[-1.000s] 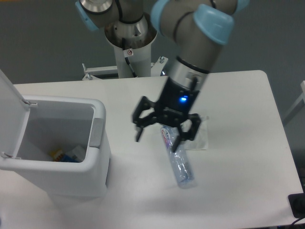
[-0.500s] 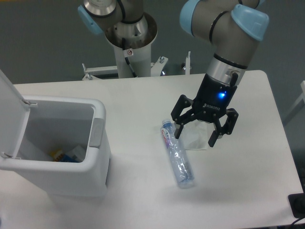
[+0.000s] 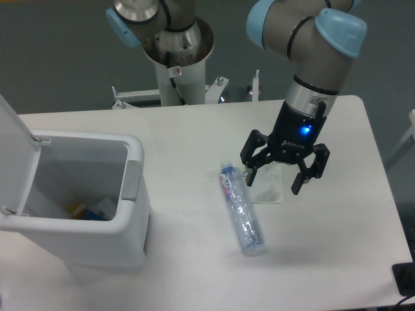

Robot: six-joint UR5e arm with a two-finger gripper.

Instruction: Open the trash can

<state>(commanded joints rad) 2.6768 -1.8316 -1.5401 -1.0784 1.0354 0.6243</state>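
Observation:
The trash can is a large white boxy bin at the left of the table. Its lid stands swung up at the far left, so the inside shows, with a few small items at the bottom. A grey push-button sits on its right wall. My gripper hangs open over the table's right half, well apart from the bin, with nothing between its fingers.
A clear plastic bottle lies on its side in the middle of the table, just left of the gripper. A small clear plastic sheet lies under the gripper. The arm's base column stands at the back.
The gripper swung from over the bottle to the right and has come down slightly. The bin, its raised lid and the bottle have not moved.

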